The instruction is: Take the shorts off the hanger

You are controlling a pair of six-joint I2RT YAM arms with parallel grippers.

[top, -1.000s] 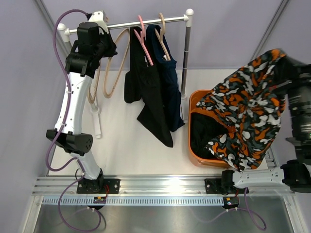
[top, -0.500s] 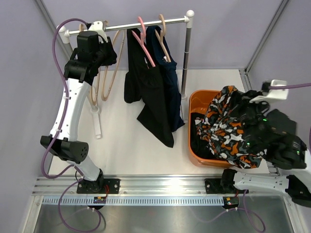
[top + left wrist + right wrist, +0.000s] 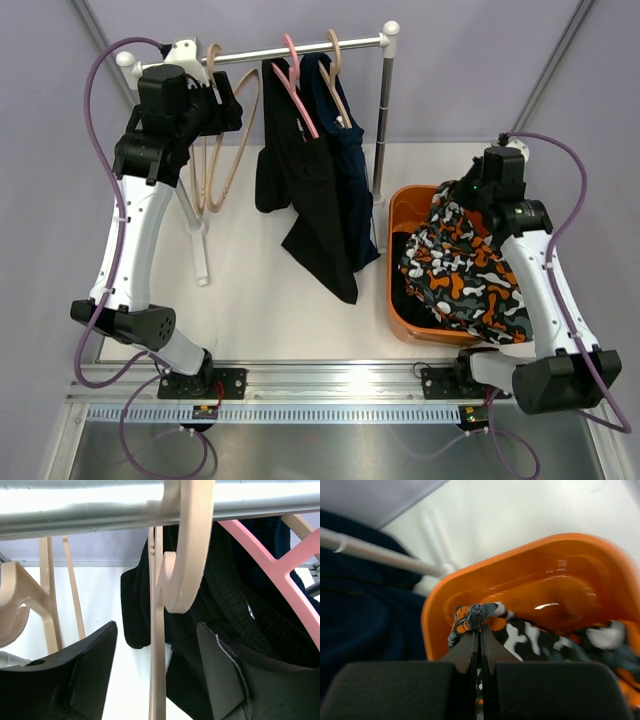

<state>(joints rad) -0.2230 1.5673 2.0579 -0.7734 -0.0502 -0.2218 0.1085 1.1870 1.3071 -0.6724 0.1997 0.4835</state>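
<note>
Rail (image 3: 300, 48): set across the far end of the table (image 3: 250, 290), carried on upright posts.
Bare hangers (image 3: 225, 150): beige, hung at the left end of the rail, with no cloth on them.
Left gripper (image 3: 155, 630): raised to the rail among the bare hangers; fingers spread wide, nothing clamped. One beige hook (image 3: 187, 545) is seen over the rail, and a hanger stem stands in the gap between the fingers, clear of both.
Pink hanger (image 3: 295, 75): hooked at mid-rail; black shorts (image 3: 300, 190) are hung from it, the hem draped low towards the near side.
Navy shorts (image 3: 352, 170): hung on a beige hanger (image 3: 335, 65) just right of the pink one, pressed against the black shorts.
Bin (image 3: 400, 205): orange, placed on the table right of the rail's right post.
Patterned shorts (image 3: 465, 275): off the rail; heaped in the bin, with cloth spilled over its near right rim. Orange, black, grey and white blotches.
Black cloth (image 3: 405, 280): lain in the left part of the bin, partly covered by the patterned shorts.
Right gripper (image 3: 480, 635): lowered over the far end of the bin; fingers pressed together on a small fold of the patterned shorts, as shown by the wrist view.
</note>
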